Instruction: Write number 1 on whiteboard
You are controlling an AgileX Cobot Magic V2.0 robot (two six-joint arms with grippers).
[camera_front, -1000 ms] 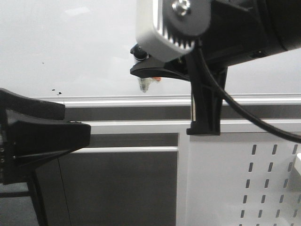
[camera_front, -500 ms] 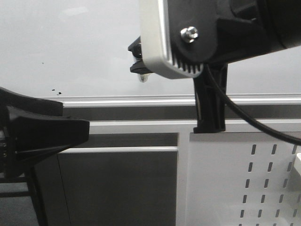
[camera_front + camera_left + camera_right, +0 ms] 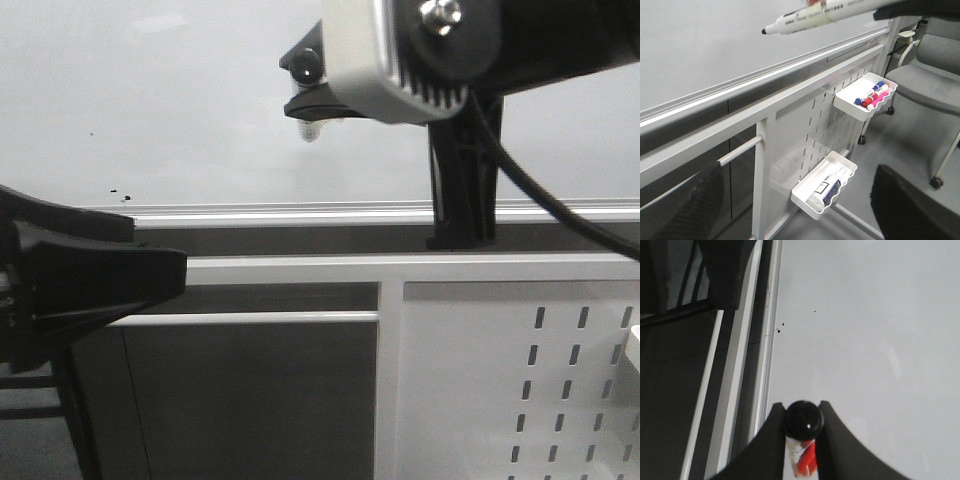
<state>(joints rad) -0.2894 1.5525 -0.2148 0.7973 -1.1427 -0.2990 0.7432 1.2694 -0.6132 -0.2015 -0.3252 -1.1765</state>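
Observation:
The whiteboard fills the upper part of the front view, its silver rail along its lower edge. My right gripper is held against it, shut on a white marker with a black tip. In the right wrist view the two fingers clamp the marker's black end over the board. I cannot tell whether the tip touches the board. The number 1 is out of view; only tiny ink specks show. My left gripper hangs low at the left, open and empty.
Below the rail stands a white slotted panel. It carries a tray of coloured markers and a tray with a spray bottle. A grey office chair stands beside the board's frame.
My right arm has risen and shifted right, carrying the marker up the board. The left arm has barely moved.

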